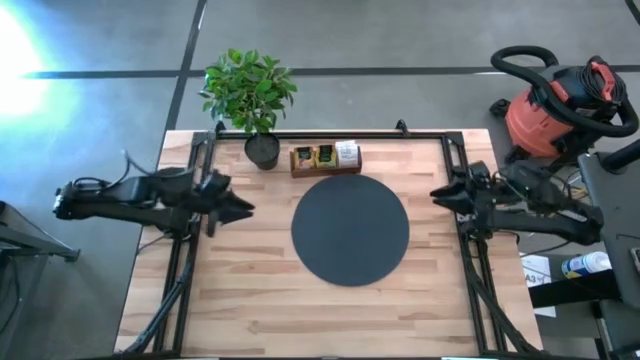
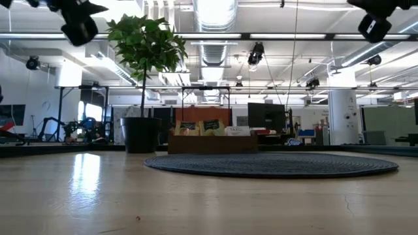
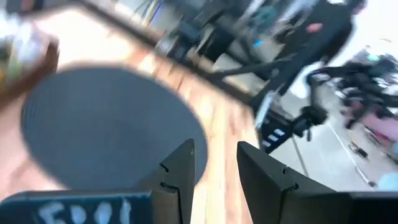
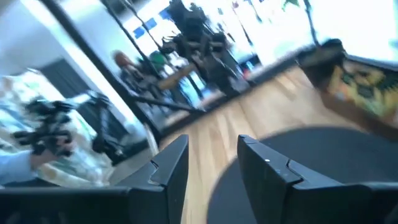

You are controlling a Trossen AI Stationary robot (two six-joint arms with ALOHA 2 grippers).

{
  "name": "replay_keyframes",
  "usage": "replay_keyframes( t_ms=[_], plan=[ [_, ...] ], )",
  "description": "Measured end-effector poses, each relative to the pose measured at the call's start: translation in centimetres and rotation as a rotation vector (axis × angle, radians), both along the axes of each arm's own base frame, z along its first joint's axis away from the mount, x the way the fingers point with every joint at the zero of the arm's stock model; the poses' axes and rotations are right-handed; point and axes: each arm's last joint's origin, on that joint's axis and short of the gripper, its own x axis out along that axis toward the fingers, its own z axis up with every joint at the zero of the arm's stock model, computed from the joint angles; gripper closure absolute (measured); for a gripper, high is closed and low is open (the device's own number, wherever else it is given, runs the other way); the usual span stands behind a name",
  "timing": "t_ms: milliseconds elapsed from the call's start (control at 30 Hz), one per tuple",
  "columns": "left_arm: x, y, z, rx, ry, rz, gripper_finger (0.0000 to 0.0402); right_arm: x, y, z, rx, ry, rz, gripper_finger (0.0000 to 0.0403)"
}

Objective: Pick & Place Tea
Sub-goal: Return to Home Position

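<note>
The tea sachets [image 1: 325,155] stand upright in a brown wooden tray [image 1: 326,171] at the table's far side, just beyond a black disc [image 1: 350,229]. In the low view the sachets [image 2: 199,128] show above the tray's front wall [image 2: 212,144]. My left gripper [image 1: 245,208] hangs above the table's left side and points toward the disc. It is open with nothing between its fingers [image 3: 180,168]. My right gripper [image 1: 435,192] hangs above the right side, facing the disc. It too is open and holds nothing [image 4: 213,142].
A potted plant [image 1: 252,100] stands at the far left, next to the tray. Black frame rails [image 1: 180,270] run along the table's left and right sides. A red shop vacuum [image 1: 560,105] sits on the floor beyond the far right corner.
</note>
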Motion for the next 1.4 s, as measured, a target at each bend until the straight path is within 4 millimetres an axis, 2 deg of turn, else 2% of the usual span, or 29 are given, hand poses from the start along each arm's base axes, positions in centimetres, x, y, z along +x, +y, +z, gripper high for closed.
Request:
replay_keyframes(
  t_ms=[100,200,300,367,533,600,633,700,767,900,967,1167,1400],
  plan=[
    [-1.9,0.1,0.6,0.103,-0.144,0.003,0.0307,-0.7,0.2,-1.8,-0.037,-0.123,0.008,0.0275],
    [-3.4,0.2,0.0,0.151,-0.220,0.040,0.0307,-1.0,0.2,-3.3,-0.078,-0.261,0.003,0.0277],
    [-4.6,0.2,-1.2,0.153,-0.300,0.047,0.0307,0.4,0.0,-5.1,-0.110,-0.305,0.007,0.0276],
    [-4.5,0.2,-3.2,0.148,-0.320,0.052,0.0307,1.5,-0.2,-6.3,-0.117,-0.317,0.004,0.0274],
    [-4.1,0.2,-6.6,0.136,-0.513,0.059,0.0307,3.0,-0.4,-9.0,-0.120,-0.409,0.005,0.0268],
    [-3.1,0.2,-9.4,0.120,-0.463,0.053,0.0307,2.9,-0.4,-9.5,-0.131,-0.474,-0.002,0.0269],
    [-2.9,0.2,-9.9,0.109,-0.483,0.057,0.0307,2.9,-0.4,-9.7,-0.132,-0.505,-0.010,0.0269],
    [-2.5,0.2,-11.2,0.082,-0.491,0.056,0.0307,3.0,-0.5,-10.0,-0.103,-0.464,-0.025,0.0272],
    [-2.3,0.2,-12.1,0.060,-0.382,0.061,0.0307,3.2,-0.6,-10.7,-0.046,-0.387,-0.037,0.0275],
    [-2.2,0.3,-12.6,0.053,-0.318,0.093,0.0307,3.5,-0.7,-11.9,0.076,-0.264,-0.042,0.0280],
    [-2.2,0.3,-12.7,-0.022,-0.316,0.085,0.0307,3.6,-0.7,-12.3,0.088,-0.216,-0.046,0.0279],
    [-2.1,0.2,-13.0,-0.297,-0.271,0.098,0.0307,3.6,-0.7,-12.8,0.093,-0.168,-0.049,0.0273],
    [-2.1,0.2,-13.0,-0.341,-0.270,0.100,0.0307,3.1,-0.5,-12.5,0.087,-0.212,-0.034,0.0274]
  ],
)
